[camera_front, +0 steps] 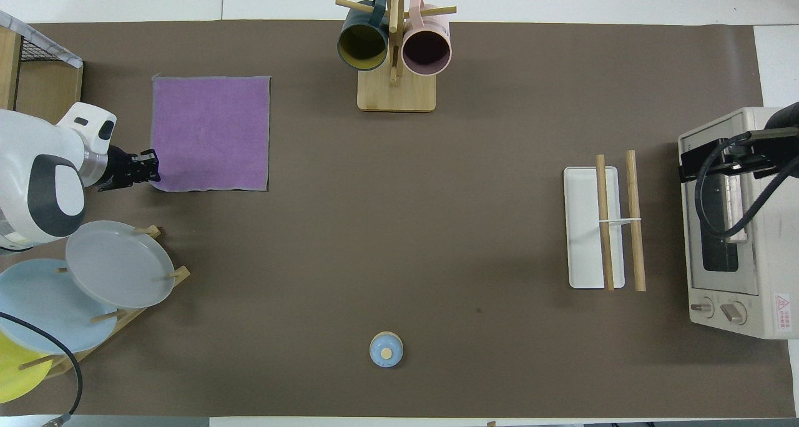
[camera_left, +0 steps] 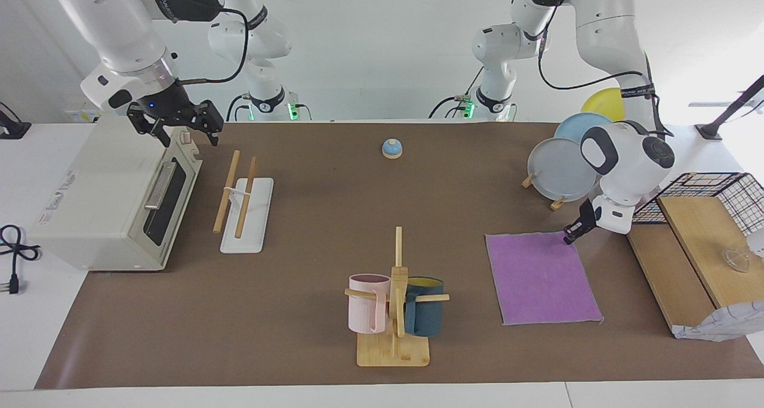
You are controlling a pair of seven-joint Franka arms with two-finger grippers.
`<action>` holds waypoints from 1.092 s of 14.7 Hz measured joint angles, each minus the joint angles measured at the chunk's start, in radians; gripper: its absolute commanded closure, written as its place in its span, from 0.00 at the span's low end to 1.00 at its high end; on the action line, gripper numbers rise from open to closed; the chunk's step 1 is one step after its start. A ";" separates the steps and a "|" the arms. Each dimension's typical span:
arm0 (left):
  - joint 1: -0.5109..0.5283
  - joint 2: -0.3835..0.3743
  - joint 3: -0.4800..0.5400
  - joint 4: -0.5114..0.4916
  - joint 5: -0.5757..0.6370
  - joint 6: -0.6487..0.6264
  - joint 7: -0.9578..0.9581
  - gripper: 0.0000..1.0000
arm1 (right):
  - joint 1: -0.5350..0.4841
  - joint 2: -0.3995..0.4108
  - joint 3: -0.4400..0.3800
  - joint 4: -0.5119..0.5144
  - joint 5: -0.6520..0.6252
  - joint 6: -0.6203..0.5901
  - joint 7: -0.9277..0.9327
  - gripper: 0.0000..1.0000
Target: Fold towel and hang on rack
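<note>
Left pincer (camera_left: 571, 236) hangs low at the towel's (camera_left: 540, 277) corner; whether it's gripping is unclear. Towel lies flat, purple up, toward the left arm's end of the worktop (camera_left: 310, 217). Right pincer (camera_left: 179, 127) waits open over the oven (camera_left: 113, 199).

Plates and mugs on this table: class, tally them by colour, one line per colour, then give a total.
Grey plate: 1
Light blue plate: 1
Yellow plate: 1
Pink mug: 1
Teal mug: 1
Total: 5

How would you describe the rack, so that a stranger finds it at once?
Find the white toaster oven at the right arm's end of the table. The rack stands beside it: two parallel wooden rods over a flat white base. Unlike the mug tree, it carries nothing.
</note>
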 measured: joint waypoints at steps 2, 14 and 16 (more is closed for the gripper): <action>-0.002 -0.001 -0.003 0.001 0.041 0.000 0.002 1.00 | 0.000 0.000 0.000 0.000 0.000 0.000 0.000 0.00; -0.280 -0.102 -0.011 0.024 0.186 -0.050 0.059 1.00 | 0.000 0.000 0.000 0.000 0.000 0.000 0.000 0.00; -0.336 -0.103 -0.012 0.004 0.223 -0.049 0.031 1.00 | 0.000 0.000 0.000 0.000 0.000 0.000 0.000 0.00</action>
